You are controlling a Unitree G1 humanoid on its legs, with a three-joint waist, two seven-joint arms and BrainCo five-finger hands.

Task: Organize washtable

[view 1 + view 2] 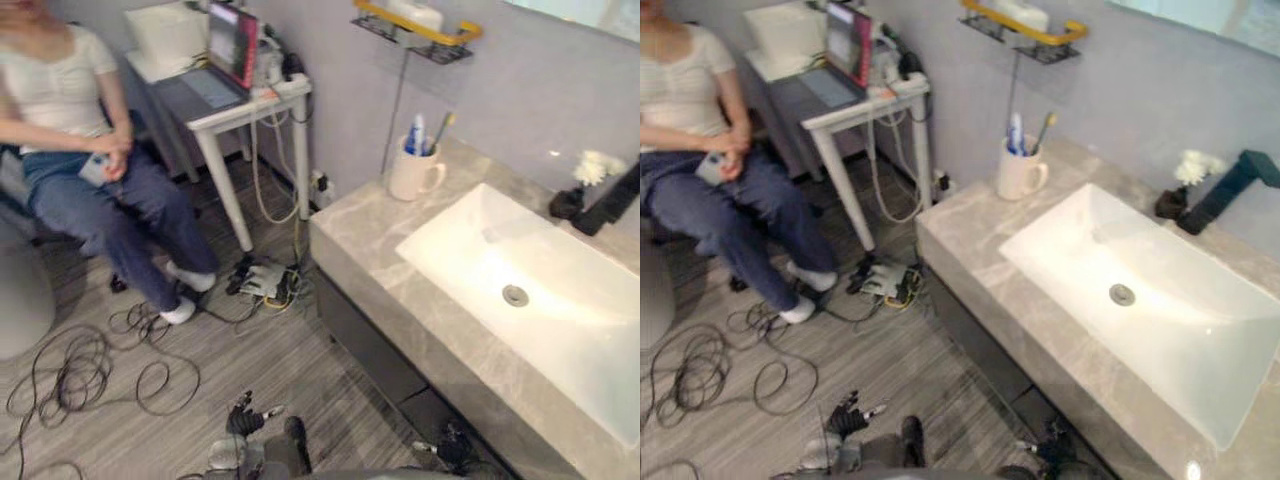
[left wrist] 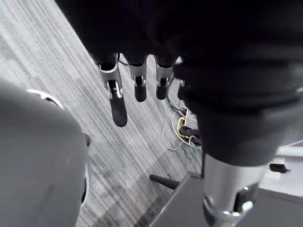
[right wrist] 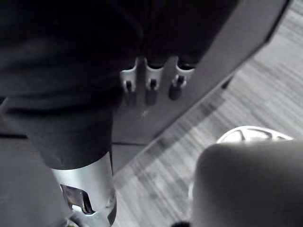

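Marble counter [image 1: 360,235], glossy white rectangular sink [image 1: 470,240], cream mug [image 1: 410,175]; grey plank floor [image 1: 300,370]. Left robot hand [image 2: 117,101], right robot hand [image 3: 151,87]: fingers slack, empty.

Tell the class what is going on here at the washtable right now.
Nothing is being handled yet. The robot's left hand and right hand hang open and empty, low in front of the counter. On it, a mug holding toothbrushes stands beside the sink. A person sits nearby.
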